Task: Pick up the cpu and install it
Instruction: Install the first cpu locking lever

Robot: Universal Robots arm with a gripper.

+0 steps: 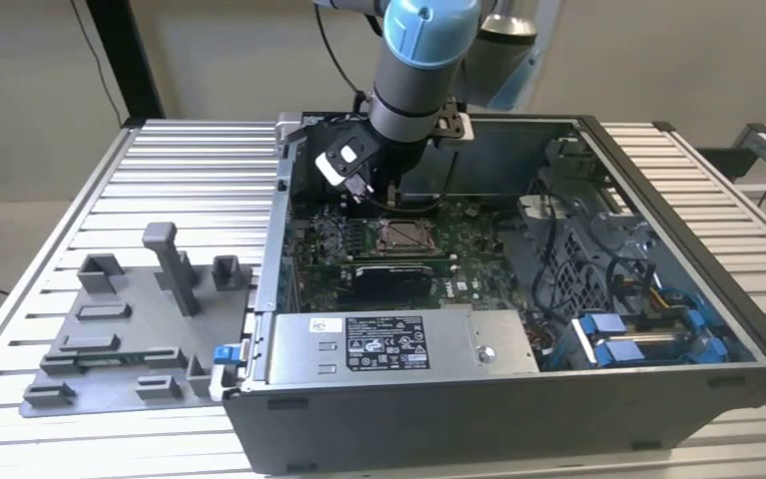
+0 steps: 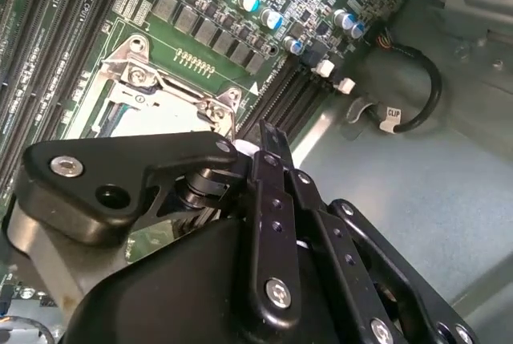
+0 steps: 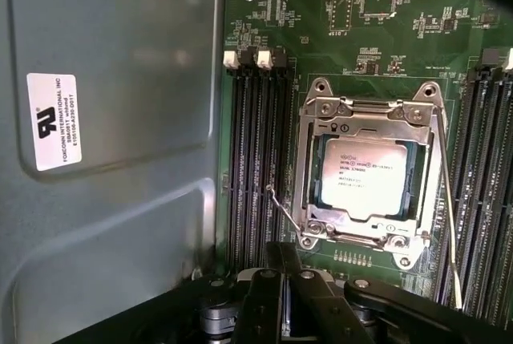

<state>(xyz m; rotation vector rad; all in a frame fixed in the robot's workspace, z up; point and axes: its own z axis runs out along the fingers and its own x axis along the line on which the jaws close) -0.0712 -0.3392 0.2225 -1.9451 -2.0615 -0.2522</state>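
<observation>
The cpu (image 3: pixel 367 174), a pale silvery square chip, lies seated in the motherboard socket under its metal frame (image 3: pixel 317 163) in the first wrist view. In the exterior view the socket (image 1: pixel 403 237) sits mid-board inside the open computer case (image 1: pixel 649 399). My gripper (image 1: pixel 386 197) hangs inside the case just behind the socket, over the memory slots (image 3: pixel 252 159). Its black fingers (image 2: pixel 270 147) lie together, shut, with nothing between them. Both wrist views show the gripper (image 3: pixel 277 251) beside the socket frame (image 2: pixel 160 91) and clear of the chip.
A grey plastic fixture (image 1: pixel 131 329) with upright blocks lies on the slatted table at the exterior view's left. Inside the case are the power supply (image 1: pixel 397 344), blue drive brackets (image 1: pixel 636 334) and a black cable (image 2: pixel 425 95). The grey case wall (image 3: pixel 104 159) borders the memory slots.
</observation>
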